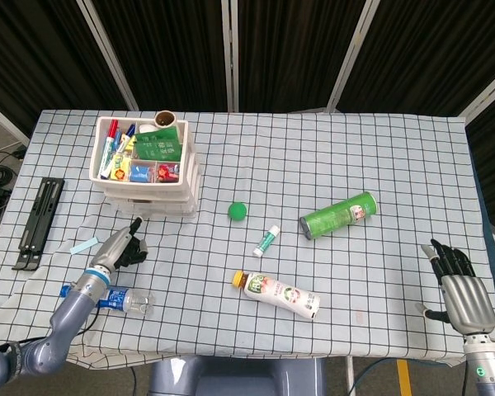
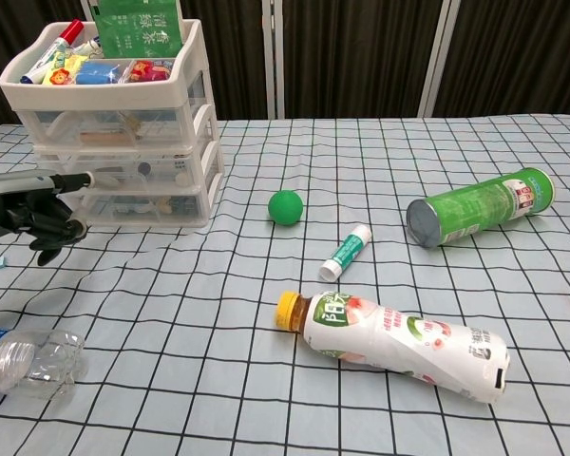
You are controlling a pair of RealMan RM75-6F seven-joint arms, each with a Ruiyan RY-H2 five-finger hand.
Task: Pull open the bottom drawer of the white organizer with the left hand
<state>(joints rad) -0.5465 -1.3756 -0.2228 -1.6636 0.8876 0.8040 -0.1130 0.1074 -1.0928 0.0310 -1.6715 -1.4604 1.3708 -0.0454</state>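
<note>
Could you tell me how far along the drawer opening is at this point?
Nothing looks done yet: the bottom drawer of the white organizer sits flush and closed. In hand: the left hand is in front of it, one finger extended toward the drawer front, no grip visible. Left: catching the drawer and pulling it out.

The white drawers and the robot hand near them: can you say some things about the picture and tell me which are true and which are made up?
1. The left hand is close in front of the white organizer. True.
2. The bottom drawer is pulled all the way out. False: it looks closed, flush with the drawers above.
3. The green ball sits inside the organizer. False: it lies on the table, to the right of the organizer.
4. The green can lies on its side. True.
5. The right hand holds the juice bottle. False: it holds nothing and is far from the bottle.
</note>
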